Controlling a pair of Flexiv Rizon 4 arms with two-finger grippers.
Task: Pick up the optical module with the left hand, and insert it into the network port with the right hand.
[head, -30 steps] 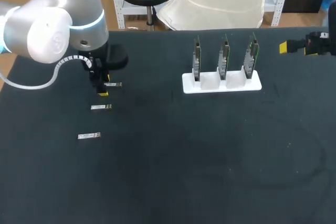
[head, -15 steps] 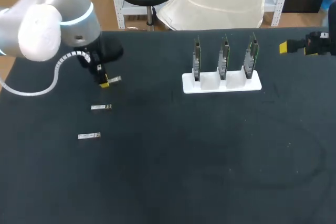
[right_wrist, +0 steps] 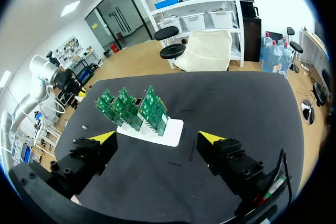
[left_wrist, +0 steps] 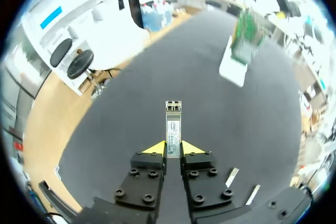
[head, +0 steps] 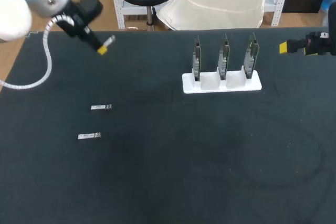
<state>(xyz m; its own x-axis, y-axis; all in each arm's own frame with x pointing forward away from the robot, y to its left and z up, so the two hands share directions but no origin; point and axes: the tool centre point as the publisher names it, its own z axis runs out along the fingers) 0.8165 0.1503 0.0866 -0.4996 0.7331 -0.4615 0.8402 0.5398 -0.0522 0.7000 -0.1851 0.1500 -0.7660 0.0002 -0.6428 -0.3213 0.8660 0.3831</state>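
- Two spare modules (head: 88, 136) lie on the counter (head: 173, 182), nearest me.
- The card stand (head: 221, 83) with three upright boards (head: 224, 56) sits mid-counter, well apart from both pincers.
- Left pincer (left_wrist: 173, 148), clamped on the optical module (left_wrist: 173, 121), holds it above the counter's far-left corner: pickup looks done.
- Right pincer (right_wrist: 157, 139) gapes wide, empty; handover and insertion remain.

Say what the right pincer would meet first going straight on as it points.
Probably the green circuit boards in the white holder, straight ahead of the open right pincer; depth is hard to judge.
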